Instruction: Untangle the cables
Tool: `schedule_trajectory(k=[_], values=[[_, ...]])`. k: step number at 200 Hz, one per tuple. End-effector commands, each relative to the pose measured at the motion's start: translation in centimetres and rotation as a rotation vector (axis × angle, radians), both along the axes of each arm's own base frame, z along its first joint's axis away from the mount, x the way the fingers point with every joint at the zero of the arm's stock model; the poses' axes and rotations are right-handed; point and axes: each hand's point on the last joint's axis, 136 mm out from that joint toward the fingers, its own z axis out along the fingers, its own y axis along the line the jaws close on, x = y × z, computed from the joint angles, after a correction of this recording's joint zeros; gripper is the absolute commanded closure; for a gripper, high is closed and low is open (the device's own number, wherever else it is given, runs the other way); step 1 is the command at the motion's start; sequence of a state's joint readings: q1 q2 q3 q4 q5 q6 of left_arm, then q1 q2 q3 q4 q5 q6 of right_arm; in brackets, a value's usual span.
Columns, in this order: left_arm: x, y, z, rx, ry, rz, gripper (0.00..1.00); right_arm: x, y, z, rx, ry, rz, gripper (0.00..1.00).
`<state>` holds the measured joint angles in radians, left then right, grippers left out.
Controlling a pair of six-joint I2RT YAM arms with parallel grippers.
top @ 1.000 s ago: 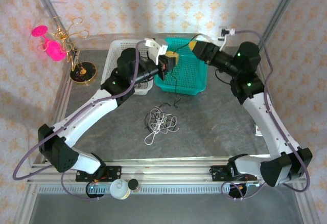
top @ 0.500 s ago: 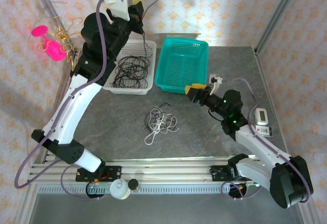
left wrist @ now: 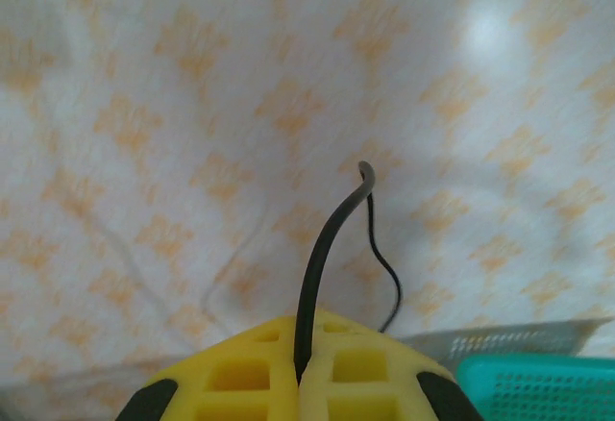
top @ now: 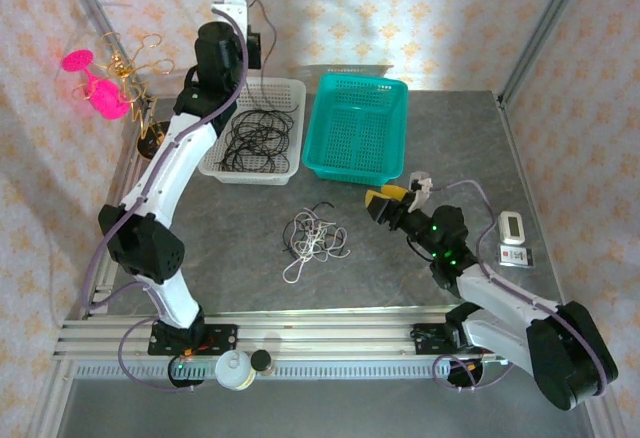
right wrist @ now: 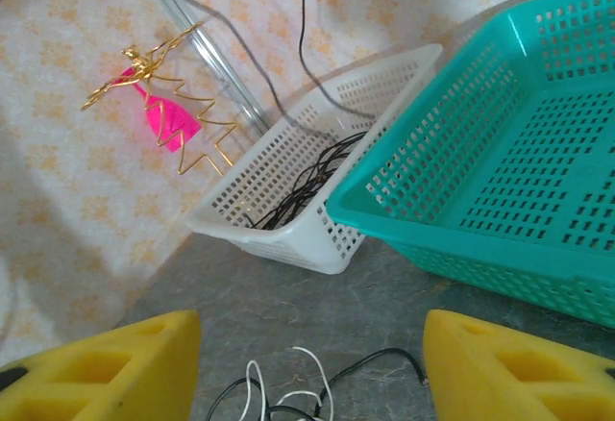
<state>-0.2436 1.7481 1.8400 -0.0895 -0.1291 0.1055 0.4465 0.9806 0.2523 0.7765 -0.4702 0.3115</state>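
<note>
The left gripper [left wrist: 300, 349] is pinched tight on a thin black cable [left wrist: 322, 248]. Its two yellow pads press together, and the cord sticks up between them. The arm holds it way up high, above the white plastic basket with holes [top: 250, 177]. I think it is so high so that the long cable can hang free and drop into that basket, where other black cords [top: 255, 133] lie in a loose pile. I see no cords in the green-blue plastic basket [top: 355, 174] just beside it, so it may be meant for the whitish cord.

The right gripper [top: 384, 201] is low over the grey table [top: 220, 258], near the front of the green-blue plastic basket. Its yellow pads are wide apart and hold nothing. It points level toward the white basket, over the small tangle of black and white curly cords [top: 315, 238], which lies on the table in front of the two baskets, apart from both grippers. I think it is open like that so it can go in and grab one cord. The cords are thin and bendy and loop over each other, so one grab could catch two at once.
</note>
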Motion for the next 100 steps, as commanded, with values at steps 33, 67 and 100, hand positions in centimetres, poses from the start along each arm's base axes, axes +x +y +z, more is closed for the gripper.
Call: schedule_trajectory(k=[33,67,100], values=[[1.4,2.1,-7.3,-0.05,0.081,0.069,1.0,0.9,-1.1,0.6,-0.023,-0.07,-0.095,0.44],[1.6,1.3,-14.0,-0.084,0.21,0.036,1.0,1.2,-1.5,0.2,-0.023,-0.059,-0.127,0.44],[1.7,0.3,-21.3,-0.129,0.348,0.006,1.0,1.4,-1.7,-0.4,-0.033,-0.05,-0.143,0.44]])
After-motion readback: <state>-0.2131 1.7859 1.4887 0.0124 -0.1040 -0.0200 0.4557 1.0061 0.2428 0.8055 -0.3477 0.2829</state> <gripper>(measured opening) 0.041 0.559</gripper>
